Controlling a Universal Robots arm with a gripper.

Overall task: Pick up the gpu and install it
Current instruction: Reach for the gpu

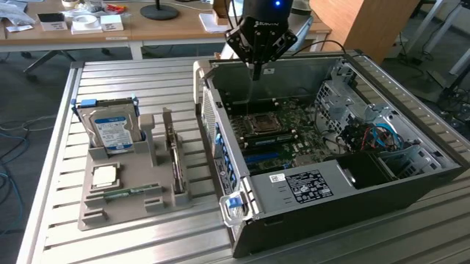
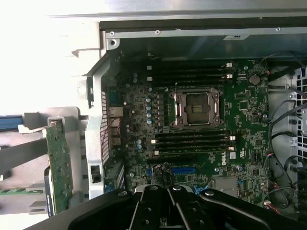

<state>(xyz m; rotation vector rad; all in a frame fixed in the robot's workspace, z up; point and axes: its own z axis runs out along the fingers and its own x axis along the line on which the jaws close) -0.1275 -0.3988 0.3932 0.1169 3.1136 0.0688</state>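
Note:
The gpu (image 1: 175,159) stands on edge in a slot of the grey holder (image 1: 121,217), on the exterior view's left of the open computer case (image 1: 323,192). Its green board edge (image 2: 60,163) also appears in the wrist view, beside the case wall. My gripper (image 1: 256,74) hangs above the far end of the case, over the motherboard (image 1: 276,129). Its fingers (image 2: 160,199) are shut together with nothing between them. It is well apart from the gpu.
The holder also carries a silver hard drive (image 1: 112,129), a CPU (image 1: 104,176) and a RAM stick (image 1: 132,192). Inside the case lie the CPU socket (image 2: 196,108), memory slots, cables (image 1: 375,135) and a grey power supply (image 1: 316,184). Desks stand behind the slatted table.

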